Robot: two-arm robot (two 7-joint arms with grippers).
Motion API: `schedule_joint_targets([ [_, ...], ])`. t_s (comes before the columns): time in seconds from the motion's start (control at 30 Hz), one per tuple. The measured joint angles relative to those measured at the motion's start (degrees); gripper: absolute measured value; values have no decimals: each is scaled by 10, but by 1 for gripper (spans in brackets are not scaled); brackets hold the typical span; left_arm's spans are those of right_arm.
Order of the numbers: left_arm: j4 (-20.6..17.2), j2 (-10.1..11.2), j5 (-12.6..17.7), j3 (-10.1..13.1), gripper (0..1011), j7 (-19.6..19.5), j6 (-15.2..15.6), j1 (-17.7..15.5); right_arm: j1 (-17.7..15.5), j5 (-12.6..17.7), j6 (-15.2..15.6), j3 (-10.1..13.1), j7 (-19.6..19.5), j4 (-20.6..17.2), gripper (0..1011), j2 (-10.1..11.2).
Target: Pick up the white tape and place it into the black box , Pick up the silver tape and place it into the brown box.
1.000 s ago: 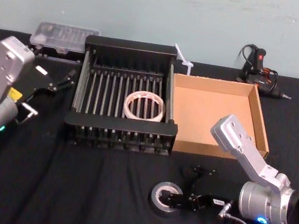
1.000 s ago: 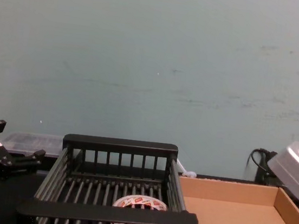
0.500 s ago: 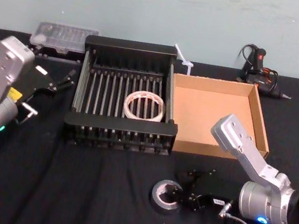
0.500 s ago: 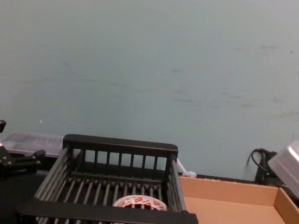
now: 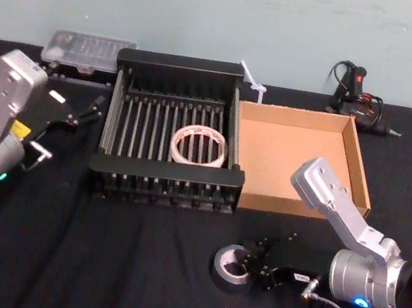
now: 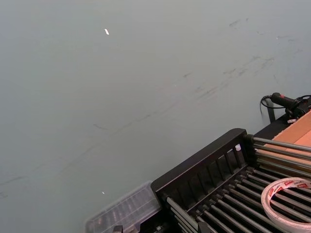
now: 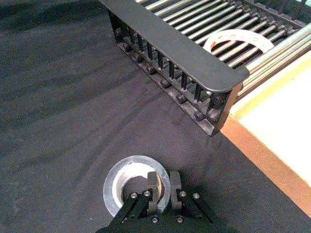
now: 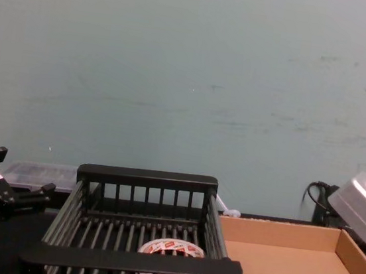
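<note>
**Right pincer pinching the silver roll; white roll lies in the basket**

Nearest you, on the black cloth, you have one silver tape point(image 5: 232, 266), lying in front of the two boxes and well apart from both. Your right gripper point(image 7: 163, 185) is down on it: the two fingers are pressed close together across the roll's wall, one tip inside the centre hole and the other on the outer side, so the pincer is pinching the silver tape at its right edge. The roll looks slightly tipped in the head view.

Count two rolls and two boxes in all. Beyond the silver roll stands the one black box point(image 5: 167, 171), and flat on its slatted bottom, toward the right side, lies the one white tape point(image 5: 200, 145). Red markings run round its face in the chest view point(image 8: 171, 248), but you cannot read them.

Touching the basket's right side sits the one brown box point(image 5: 284, 206), its floor bare.

Your left gripper point(image 5: 86, 110) hangs off to the left of the basket, near its far corner, fingers spread and holding nothing.

Farthest back, against the wall, you see one clear plastic case point(image 5: 87, 49) behind the left arm and one black tool with a cable point(image 5: 354, 92) behind the cardboard tray.
</note>
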Motion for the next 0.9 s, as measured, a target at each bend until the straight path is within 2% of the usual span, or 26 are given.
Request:
schedule_joint_targets([
  [0.43, 0, 0, 0, 0, 1001, 0, 0, 0, -5, 6, -10, 5, 6, -7, 160, 5],
  [0.6, 0, 0, 0, 0, 1001, 0, 0, 0, -11, 17, -19, 19, 3, -18, 160, 11],
  [0.9, 0, 0, 0, 0, 1001, 0, 0, 0, -17, 26, -29, 51, -25, -31, 160, 21],
])
